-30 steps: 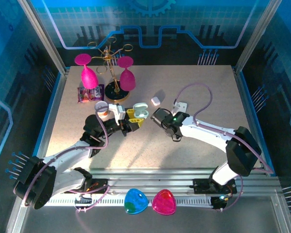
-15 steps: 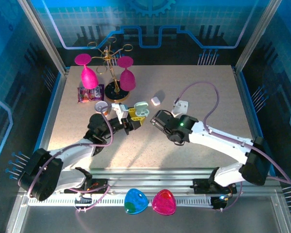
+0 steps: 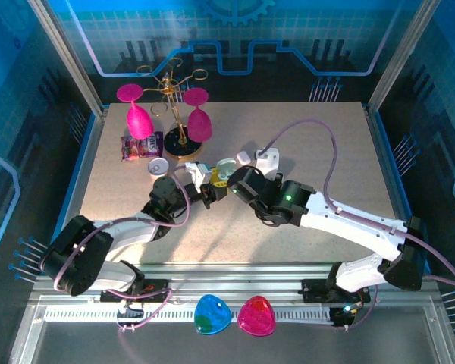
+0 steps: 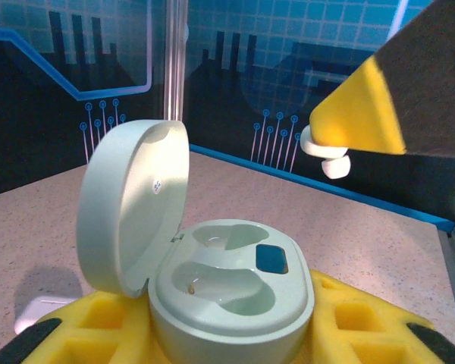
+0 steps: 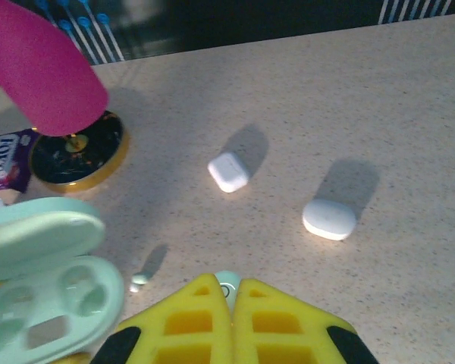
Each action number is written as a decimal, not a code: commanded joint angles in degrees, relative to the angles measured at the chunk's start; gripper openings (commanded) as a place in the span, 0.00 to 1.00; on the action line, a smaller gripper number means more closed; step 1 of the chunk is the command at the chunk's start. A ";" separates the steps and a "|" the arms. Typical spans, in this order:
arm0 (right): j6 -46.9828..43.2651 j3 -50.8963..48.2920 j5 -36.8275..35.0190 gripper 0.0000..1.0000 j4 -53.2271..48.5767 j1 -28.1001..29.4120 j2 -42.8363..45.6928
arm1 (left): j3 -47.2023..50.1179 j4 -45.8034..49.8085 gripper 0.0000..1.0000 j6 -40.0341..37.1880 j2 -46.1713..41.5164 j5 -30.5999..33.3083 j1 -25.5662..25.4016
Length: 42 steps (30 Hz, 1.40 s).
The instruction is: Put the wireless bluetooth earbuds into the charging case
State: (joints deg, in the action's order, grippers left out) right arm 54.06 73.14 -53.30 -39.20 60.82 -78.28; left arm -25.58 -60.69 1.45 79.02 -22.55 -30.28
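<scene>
mint charging case (image 4: 235, 303), lid open and upright, both wells empty, white earbud (image 4: 327, 158) raised above its right side, not touching

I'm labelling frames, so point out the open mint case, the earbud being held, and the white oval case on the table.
open mint case (image 4: 212, 287): left wrist view, base, in the near well.
held earbud (image 4: 330, 161): left wrist view, white rounded body.
white oval case (image 5: 329, 218): right wrist view, middle of its top.

Top external: high behind arm bases, looking down-forward over whole worktop (image 3: 326, 152). Left wrist: low, very close, facing back wall across open mint case (image 4: 227, 296). Right wrist: close, tilted down over worktop. All three share mint case; left wrist also catches right claw (image 4: 322, 144) pinching earbud (image 4: 335, 165).
</scene>
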 commanded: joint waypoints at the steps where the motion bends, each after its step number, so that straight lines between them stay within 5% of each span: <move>1: -3.27 2.47 2.00 0.04 4.94 1.06 -0.19 | -2.30 -2.20 0.24 -2.61 1.64 3.98 -1.62; 22: -3.82 1.21 11.87 0.04 11.52 -0.52 -3.95 | -4.61 -1.71 0.25 -2.51 3.12 6.96 -6.86; 42: -0.81 -1.60 9.90 0.04 9.07 -1.47 -3.22 | -5.23 -2.83 0.25 -0.06 2.64 9.11 -6.86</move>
State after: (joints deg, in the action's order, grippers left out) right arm 52.03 72.95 -42.83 -28.84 60.31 -81.65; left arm -28.80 -60.23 0.08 83.18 -13.72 -36.93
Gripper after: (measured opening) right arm 0.050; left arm 0.363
